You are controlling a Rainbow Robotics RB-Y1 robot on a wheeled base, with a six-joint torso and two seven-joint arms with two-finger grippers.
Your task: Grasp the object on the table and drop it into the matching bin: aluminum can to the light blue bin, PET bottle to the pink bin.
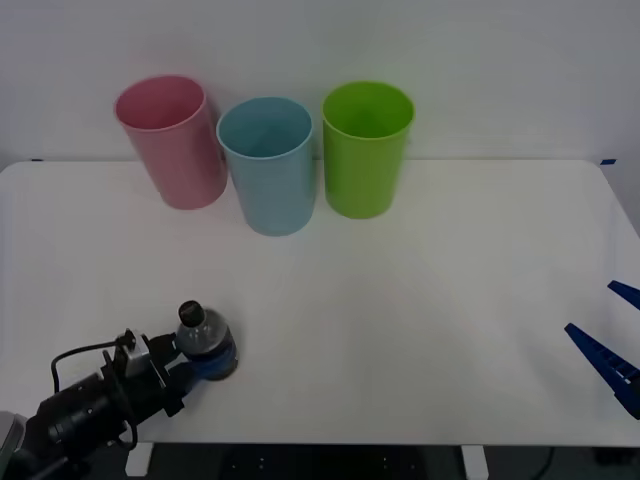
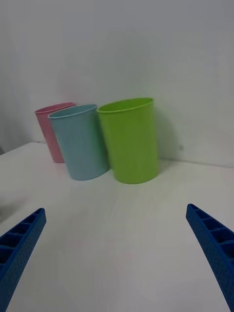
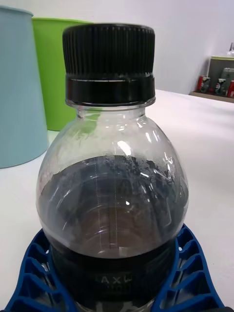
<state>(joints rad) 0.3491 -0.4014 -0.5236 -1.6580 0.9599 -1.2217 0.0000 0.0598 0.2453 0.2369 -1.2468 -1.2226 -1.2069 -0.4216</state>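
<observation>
Bottle (image 1: pixel 203 340) stood upright on the white worktop (image 1: pixel 420 330) near its front edge on the robot's left, well apart from the bins. It was small and clear, with a black screw cap (image 3: pixel 108 63) and a dark, greyish body. The left gripper (image 1: pixel 205 362) reached in from the lower left corner, its blue ribbed fingers (image 3: pixel 192 278) curved around the lower body of the bottle on both sides, pinching it. At the back of the worktop three tall bins stood in a row, close together: the pink bin (image 1: pixel 172 142) farthest to the left, the light blue bin (image 1: pixel 267 165) in the middle and a lime green bin (image 1: pixel 366 148) to the right of it. The right gripper (image 1: pixel 610 345) hung over the right edge of the worktop, its two blue fingers (image 2: pixel 214 248) spread wide with nothing between them.
</observation>
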